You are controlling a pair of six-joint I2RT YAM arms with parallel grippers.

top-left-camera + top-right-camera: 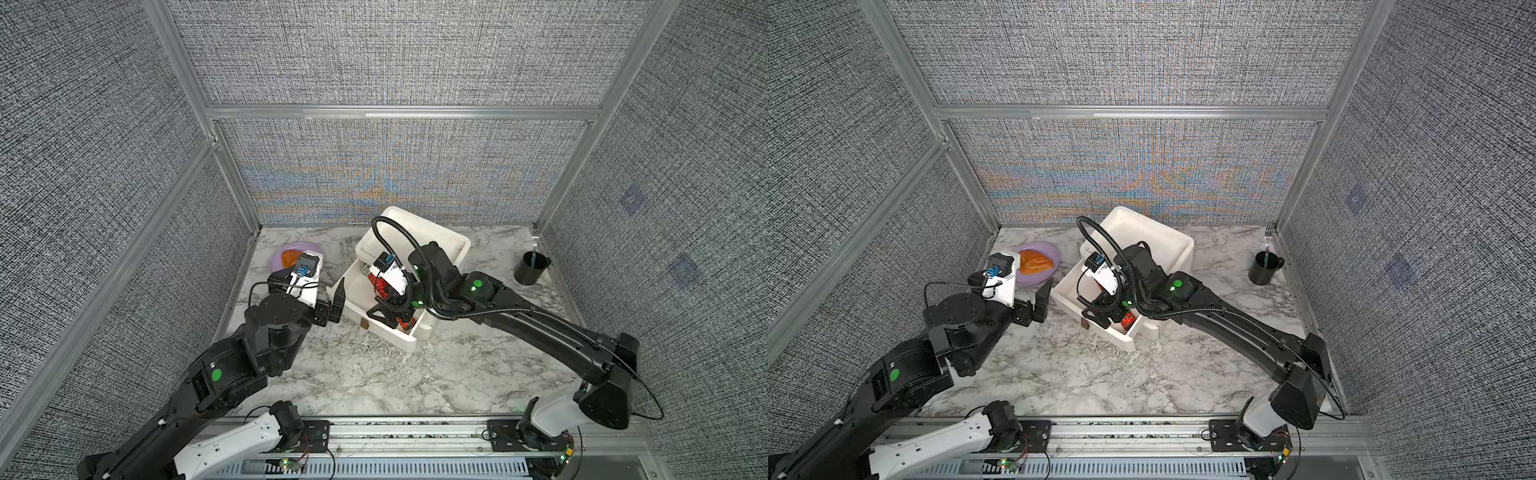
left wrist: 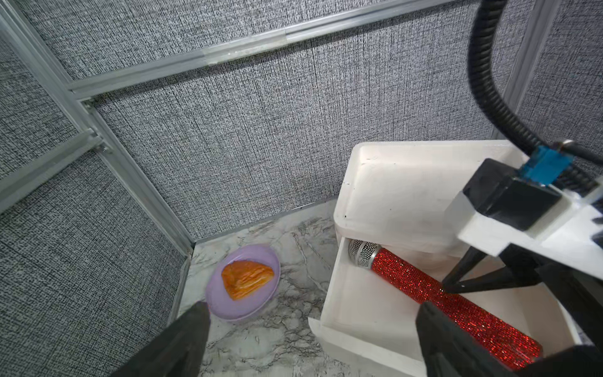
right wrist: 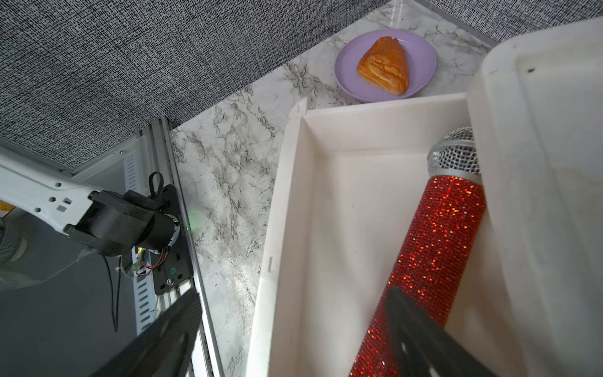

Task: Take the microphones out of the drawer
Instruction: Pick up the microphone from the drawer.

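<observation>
Reaching into open drawer (image 2: 375, 310), right pincer (image 3: 292, 293) jaws apart over red microphone (image 3: 440, 244); left pincer (image 1: 337, 305) apart, just beside drawer.

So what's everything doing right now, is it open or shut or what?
White plastic drawer, pulled open.
Red glittery microphone, lying inside drawer, not gripped.
Left end effector, open, empty, beside drawer.
Right end effector, open, over the microphone.
Round purple plate, holding a golden pastry.
Black cup, upright.

microphone (image 2: 408, 279) flat in open drawer (image 2: 359, 342) | pastry (image 2: 246, 279) on purple plate (image 2: 225, 308) beside drawer
</observation>
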